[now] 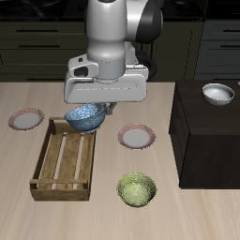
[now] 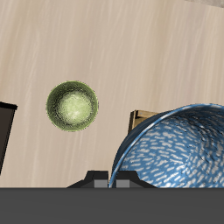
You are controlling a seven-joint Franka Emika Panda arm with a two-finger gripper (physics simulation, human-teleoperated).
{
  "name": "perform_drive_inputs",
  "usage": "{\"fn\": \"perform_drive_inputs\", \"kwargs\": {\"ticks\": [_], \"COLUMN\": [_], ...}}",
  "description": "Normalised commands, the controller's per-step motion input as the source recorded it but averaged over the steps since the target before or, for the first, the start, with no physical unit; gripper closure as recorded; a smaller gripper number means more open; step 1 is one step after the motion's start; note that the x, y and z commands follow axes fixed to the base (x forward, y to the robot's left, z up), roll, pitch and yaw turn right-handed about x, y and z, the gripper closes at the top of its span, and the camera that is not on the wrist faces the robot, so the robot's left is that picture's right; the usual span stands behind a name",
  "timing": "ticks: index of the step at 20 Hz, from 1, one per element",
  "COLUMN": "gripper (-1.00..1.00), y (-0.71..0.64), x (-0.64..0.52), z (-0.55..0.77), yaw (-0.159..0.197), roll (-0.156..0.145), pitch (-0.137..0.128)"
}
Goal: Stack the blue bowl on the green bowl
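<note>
Blue bowl (image 1: pixel 85 117) hung tilted in the gripper (image 1: pixel 101 110), which was clamped on its rim, up in the air over the back end of the wooden tray (image 1: pixel 64 164). Green bowl (image 1: pixel 137 190) sat on the table (image 1: pixel 178 216) near the front edge, beside the tray.

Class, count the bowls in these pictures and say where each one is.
3. The blue bowl hangs under the gripper, above the wooden crate; the green bowl sits near the table's front edge; a white-grey bowl tops the dark cabinet.
</note>
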Motion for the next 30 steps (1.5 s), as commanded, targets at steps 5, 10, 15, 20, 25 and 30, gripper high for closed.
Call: {"fn": "perform_drive_inputs", "kwargs": {"ticks": [5, 10, 15, 20, 25, 30], "gripper": [1.00, 1.00, 1.00, 1.00, 1.00, 1.00], "y": [0.31, 0.27, 0.20, 0.33, 0.20, 0.06], "x": [0.20, 0.24, 0.11, 0.05, 0.08, 0.11], "z": [0.00, 0.07, -0.02, -0.05, -0.10, -0.19], "yaw": [0.004, -0.010, 0.003, -0.002, 0.013, 0.002], "roll": [0.020, 0.008, 0.001, 0.022, 0.016, -0.001], "pitch": [0.009, -0.003, 0.009, 0.021, 0.016, 0.026]}}
